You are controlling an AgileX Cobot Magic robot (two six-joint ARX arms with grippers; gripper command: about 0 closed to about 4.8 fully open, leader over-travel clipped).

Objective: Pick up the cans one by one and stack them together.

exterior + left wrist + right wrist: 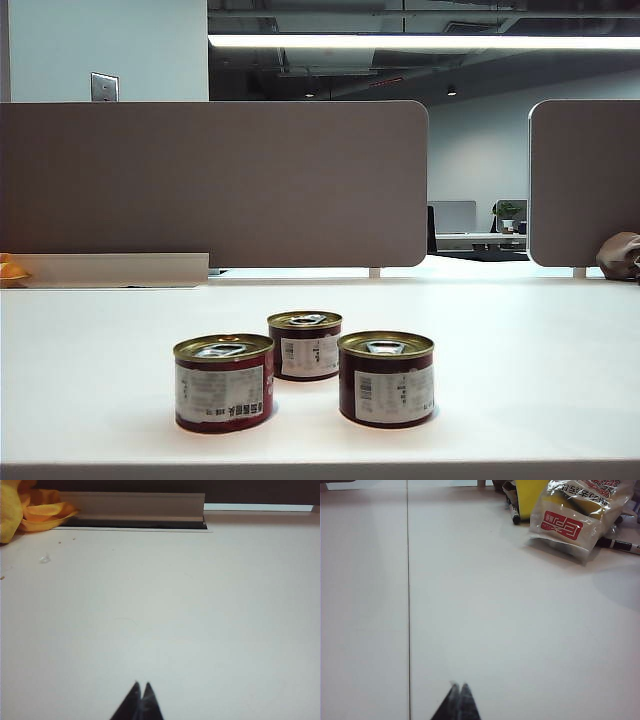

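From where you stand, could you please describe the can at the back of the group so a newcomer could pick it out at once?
On the white table, in front of the wide grey divider panel, three dark red cans stand in a triangle. The back can stands farthest from the camera, between the left can and the right can, and looks smallest.

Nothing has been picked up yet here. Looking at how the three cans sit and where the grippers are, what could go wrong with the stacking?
The back can sits close behind the left can and right can, so fingers reaching for one might nudge a neighbour. The raised pull tabs on the lids could leave a stacked can tilted. The left gripper and right gripper are shut and see no cans.
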